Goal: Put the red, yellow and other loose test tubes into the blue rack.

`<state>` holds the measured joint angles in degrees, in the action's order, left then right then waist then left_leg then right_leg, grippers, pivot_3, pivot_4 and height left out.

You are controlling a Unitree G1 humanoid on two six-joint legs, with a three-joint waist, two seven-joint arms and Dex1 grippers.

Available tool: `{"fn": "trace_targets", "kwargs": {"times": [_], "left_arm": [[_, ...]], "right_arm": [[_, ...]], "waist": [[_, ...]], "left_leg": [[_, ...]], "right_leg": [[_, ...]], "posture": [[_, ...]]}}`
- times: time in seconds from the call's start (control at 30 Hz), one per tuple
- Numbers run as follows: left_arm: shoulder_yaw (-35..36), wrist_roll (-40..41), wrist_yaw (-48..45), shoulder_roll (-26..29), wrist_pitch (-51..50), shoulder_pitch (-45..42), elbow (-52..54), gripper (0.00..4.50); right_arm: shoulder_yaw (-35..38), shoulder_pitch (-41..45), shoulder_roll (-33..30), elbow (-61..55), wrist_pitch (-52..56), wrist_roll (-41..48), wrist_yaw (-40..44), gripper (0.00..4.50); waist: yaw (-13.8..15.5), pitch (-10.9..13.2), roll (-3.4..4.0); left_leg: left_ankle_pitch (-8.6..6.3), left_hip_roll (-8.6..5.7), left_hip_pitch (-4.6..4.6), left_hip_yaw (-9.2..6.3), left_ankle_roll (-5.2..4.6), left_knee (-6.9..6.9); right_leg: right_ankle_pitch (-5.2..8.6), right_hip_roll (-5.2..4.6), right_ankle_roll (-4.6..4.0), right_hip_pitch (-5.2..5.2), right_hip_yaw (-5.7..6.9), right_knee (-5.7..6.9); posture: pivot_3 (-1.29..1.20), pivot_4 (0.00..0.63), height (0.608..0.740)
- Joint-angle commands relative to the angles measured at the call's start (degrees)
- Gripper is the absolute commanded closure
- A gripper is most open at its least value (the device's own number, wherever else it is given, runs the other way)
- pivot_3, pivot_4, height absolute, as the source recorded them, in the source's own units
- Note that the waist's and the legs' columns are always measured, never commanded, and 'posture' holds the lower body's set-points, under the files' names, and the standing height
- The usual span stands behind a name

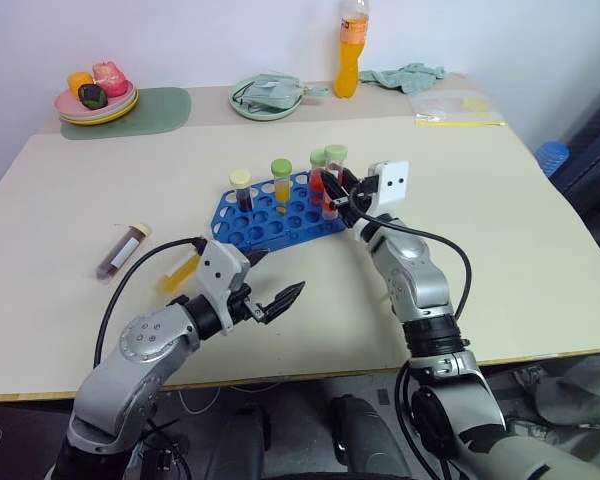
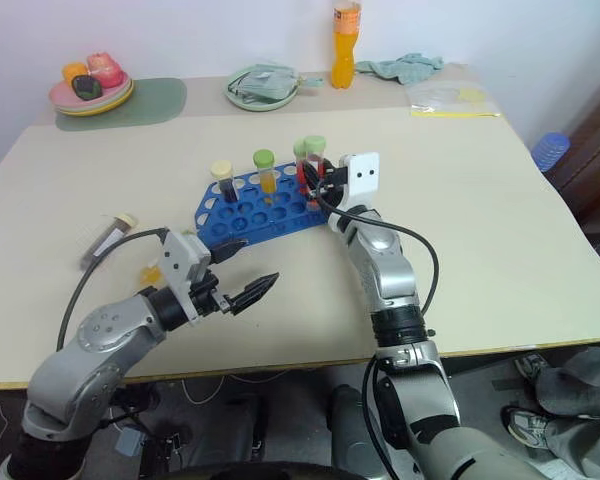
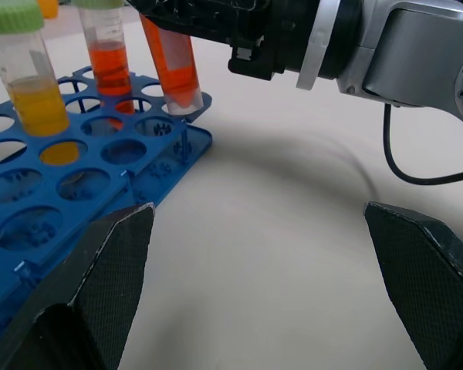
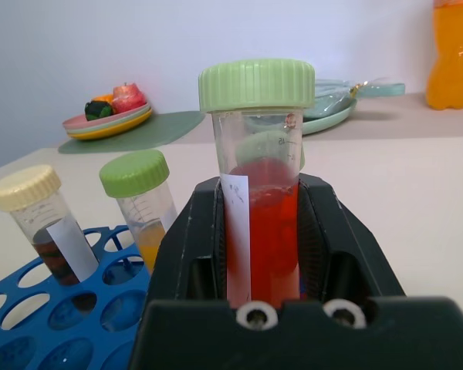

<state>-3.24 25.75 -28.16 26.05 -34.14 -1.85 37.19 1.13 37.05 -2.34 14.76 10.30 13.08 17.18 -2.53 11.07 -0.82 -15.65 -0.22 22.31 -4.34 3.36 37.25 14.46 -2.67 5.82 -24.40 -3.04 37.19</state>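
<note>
The pale bench [image 1: 500, 230] carries the blue rack [image 1: 265, 215] near its middle, with three capped tubes standing in it. The right gripper [image 1: 338, 192] is clamped on a red test tube [image 4: 258, 223], upright at the rack's right end. The left gripper [image 1: 270, 290] hangs wide apart, holding nothing. A maroon tube [image 1: 122, 250] and a yellow tube [image 1: 180, 272] lie loose left of the rack.

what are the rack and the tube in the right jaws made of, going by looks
The blue rack: likely moulded plastic, glossy and evenly coloured, with thin walls around its round holes. The red tube held by the right gripper: probably clear plastic, since the liquid shows through; its matte green cap has ribbed sides.
</note>
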Motion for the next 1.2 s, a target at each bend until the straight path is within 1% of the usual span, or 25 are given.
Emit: {"fn": "trace_targets", "kwargs": {"times": [0.03, 0.33, 0.57, 0.83, 0.87, 0.9, 0.93, 1.03, 1.07, 1.2], "left_arm": [[-0.06, -0.83, -0.45, -0.19, 2.74, 0.72, 0.38, 0.0], [-0.24, -1.83, -1.25, -0.34, 5.32, 1.78, -0.93, 0.0], [0.28, -2.15, -2.28, 0.17, 6.84, 3.09, -1.91, 0.0], [0.47, -2.49, -2.2, 0.33, 7.54, 3.5, -2.13, 0.0], [0.53, -2.42, -1.95, 0.32, 7.23, 3.34, -1.92, 0.0], [0.65, -2.35, -1.55, 0.29, 6.75, 3.12, -1.65, 0.0], [0.81, -2.33, -1.18, 0.34, 6.33, 2.93, -1.4, 0.0], [2.55, -1.84, 0.25, 0.99, 4.3, 2.14, -0.54, 0.0], [3.48, -1.25, 0.51, 1.3, 3.56, 1.89, -0.25, 0.0], [14.07, 5.7, 2.16, 6.55, -7.73, -1.97, 0.15, 0.0]], "right_arm": [[0.57, 2.06, 0.85, 1.56, -3.43, -0.8, -1.22, 3.69], [0.6, 2.13, 1.36, 6.36, -10.88, -3.23, -3.32, 3.69], [-1.71, -0.05, 1.91, 8.45, -18.15, -5.96, -2.01, 3.69], [-2.6, -0.92, 2.54, 10.84, -22.59, -6.95, -1.26, 3.69], [-2.49, -0.88, 2.61, 10.93, -22.81, -6.69, -1.05, 2.72], [-2.43, -0.8, 2.6, 10.83, -23.06, -6.57, -0.93, 2.38], [-2.42, -0.72, 2.57, 10.57, -23.28, -6.59, -0.89, 1.76], [-2.53, -0.55, 2.05, 8.53, -23.26, -7.26, -1.11, 0.23], [-2.54, -0.58, 1.78, 7.68, -22.88, -7.26, -1.05, 0.1], [-1.32, -1.47, -2.24, -0.14, -17.5, -5.05, 1.74, 0.1]], "waist": [[-0.01, 0.0, 0.0], [-0.01, 0.0, 0.0], [-0.03, 0.0, 0.01], [-0.04, 0.0, 0.01], [-0.04, 0.0, 0.01], [-0.05, 0.0, 0.01], [-0.07, 0.0, 0.01], [-0.05, 0.0, 0.01], [-0.04, 0.0, 0.01], [0.08, 0.01, 0.02]], "left_leg": [[0.0, 0.0, 0.0, 0.0, 0.0, 0.0], [0.0, 0.0, 0.0, 0.01, 0.0, 0.0], [0.0, 0.0, 0.0, 0.0, 0.0, -0.01], [0.0, 0.01, 0.0, 0.0, 0.0, -0.01], [0.0, 0.01, 0.0, 0.0, 0.0, -0.01], [0.0, 0.01, 0.0, 0.0, 0.0, -0.01], [0.0, 0.01, -0.01, 0.0, 0.0, -0.01], [0.0, 0.01, -0.01, -0.02, 0.0, -0.02], [0.0, 0.01, -0.01, -0.02, 0.0, -0.01], [0.01, 0.01, 0.03, -0.09, 0.01, 0.01]], "right_leg": [[0.0, 0.0, 0.0, 0.0, 0.0, 0.0], [0.0, -0.01, 0.0, 0.0, 0.0, 0.0], [0.0, 0.0, 0.0, 0.0, 0.0, 0.0], [0.0, 0.0, 0.0, 0.0, -0.01, 0.0], [0.0, 0.0, 0.0, 0.0, 0.0, 0.0], [0.0, 0.0, 0.0, 0.0, -0.01, 0.0], [0.0, 0.0, 0.0, 0.0, 0.0, 0.0], [0.0, 0.01, 0.0, 0.0, 0.0, 0.01], [0.0, 0.01, 0.0, 0.0, 0.0, 0.01], [0.0, 0.0, 0.0, -0.01, 0.04, 0.02]], "posture": [[0.0, 0.15, 0.74], [0.0, 0.15, 0.74], [0.0, 0.15, 0.74], [0.0, 0.15, 0.74], [0.0, 0.15, 0.74], [0.0, 0.15, 0.74], [0.0, 0.15, 0.74], [0.0, 0.15, 0.74], [0.0, 0.15, 0.74], [0.0, 0.15, 0.74]]}}
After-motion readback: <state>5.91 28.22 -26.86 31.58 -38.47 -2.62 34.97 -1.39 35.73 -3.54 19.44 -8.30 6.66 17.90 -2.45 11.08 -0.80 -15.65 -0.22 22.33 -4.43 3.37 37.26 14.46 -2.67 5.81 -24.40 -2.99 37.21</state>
